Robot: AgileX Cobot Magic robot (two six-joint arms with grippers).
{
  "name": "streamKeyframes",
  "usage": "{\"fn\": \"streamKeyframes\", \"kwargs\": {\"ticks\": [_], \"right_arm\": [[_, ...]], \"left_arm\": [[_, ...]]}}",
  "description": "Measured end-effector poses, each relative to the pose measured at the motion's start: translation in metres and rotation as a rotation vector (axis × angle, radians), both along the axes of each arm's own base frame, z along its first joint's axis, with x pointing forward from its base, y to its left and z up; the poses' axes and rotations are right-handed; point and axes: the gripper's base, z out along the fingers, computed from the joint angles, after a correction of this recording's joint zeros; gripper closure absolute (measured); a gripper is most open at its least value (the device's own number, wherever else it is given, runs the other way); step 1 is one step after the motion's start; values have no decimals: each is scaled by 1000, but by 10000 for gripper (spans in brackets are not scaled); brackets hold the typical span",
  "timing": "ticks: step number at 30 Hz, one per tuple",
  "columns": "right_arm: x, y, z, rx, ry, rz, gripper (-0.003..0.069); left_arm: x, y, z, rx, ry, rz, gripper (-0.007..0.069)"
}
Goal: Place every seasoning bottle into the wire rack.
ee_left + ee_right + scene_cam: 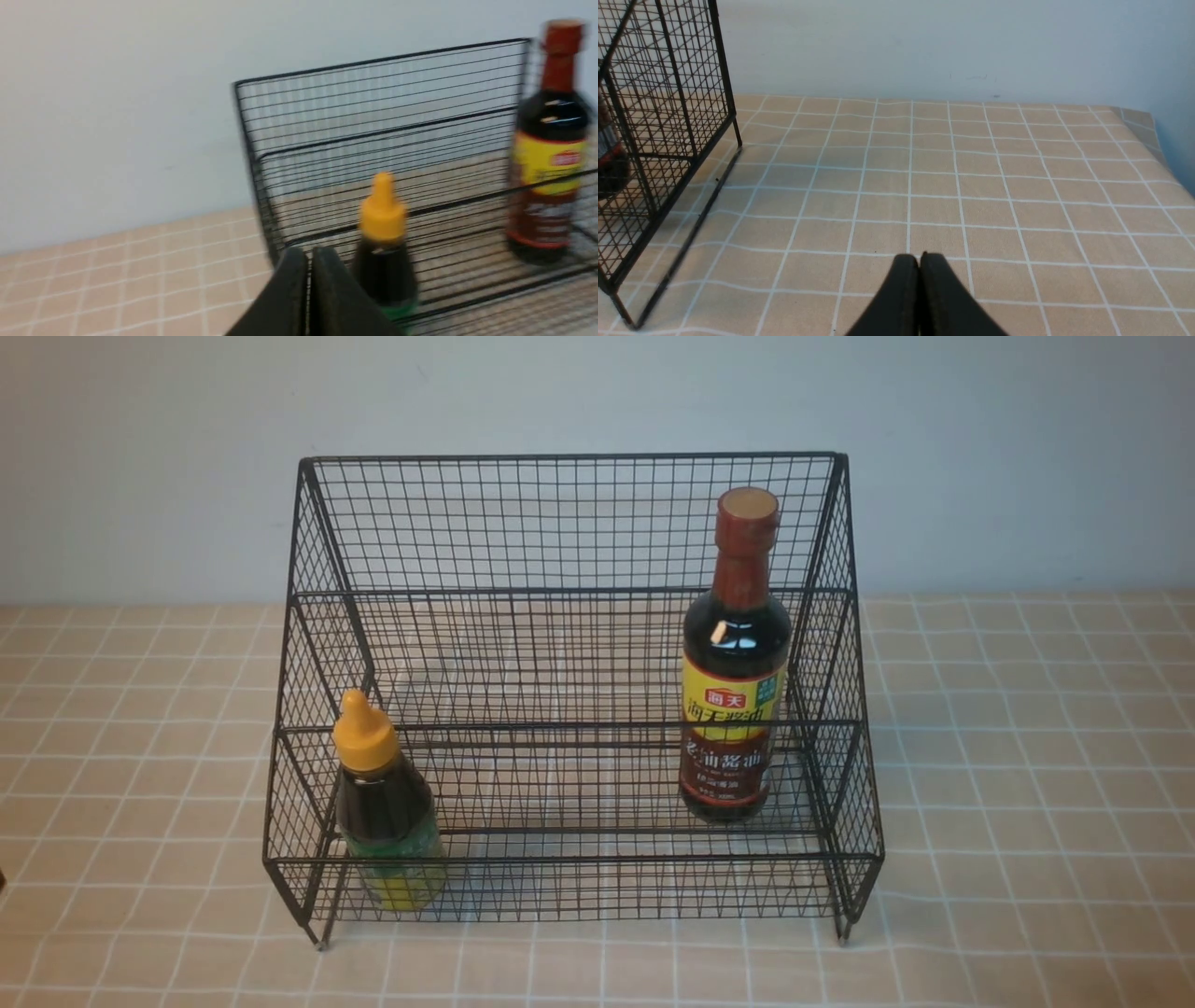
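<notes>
Both sets of jaws were clenched on nothing: the left gripper [309, 254] showed its black fingers pressed together at the bottom centre of the left wrist view, and the right gripper [919, 259] showed the same at the bottom centre of the right wrist view, over bare checked tablecloth [1017, 186].

Neither gripper appeared in the front view. Wire rack [569, 523] stood mid-frame there, on the tablecloth, against a pale wall [1027, 448].

Short bottle [385, 803] — orange-yellow nozzle cap, green-yellow label — stood upright in the lower front tier, at the rack's left end in the front view. Tall bottle [736, 663] — brown-red cap, yellow and red label — stood upright on the step behind, near the right end. Well apart from each other.

Left wrist view was blurred; the short bottle sat just beside the closed fingertips, inside the rack wire.
</notes>
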Motion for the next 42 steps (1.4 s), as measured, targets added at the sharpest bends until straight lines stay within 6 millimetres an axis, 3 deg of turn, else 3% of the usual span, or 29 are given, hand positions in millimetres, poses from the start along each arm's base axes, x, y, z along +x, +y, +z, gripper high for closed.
{"fn": "streamKeyframes", "kwargs": {"ticks": [1, 2, 5, 6, 8, 10, 18, 42], "right_arm": [[0, 0, 0, 0, 0, 0, 673], [0, 0, 0, 0, 0, 0, 673], [0, 0, 0, 0, 0, 0, 673], [0, 0, 0, 0, 0, 0, 673], [0, 0, 0, 0, 0, 0, 673], [0, 0, 0, 0, 0, 0, 673], [0, 0, 0, 0, 0, 0, 673], [0, 0, 0, 0, 0, 0, 673]], "left_arm": [[-1, 0, 1, 0, -12, 6, 631], [3, 2, -25, 0, -11, 57, 631], [8, 5, -58, 6, 26, 108, 631], [8, 5, -61, 7, 31, 113, 631], [11, 6, -84, 17, 94, 135, 631], [11, 6, -90, 20, 112, 141, 631], [9, 6, -99, 32, 210, 139, 631], [9, 6, -99, 25, 214, 141, 631]]}}
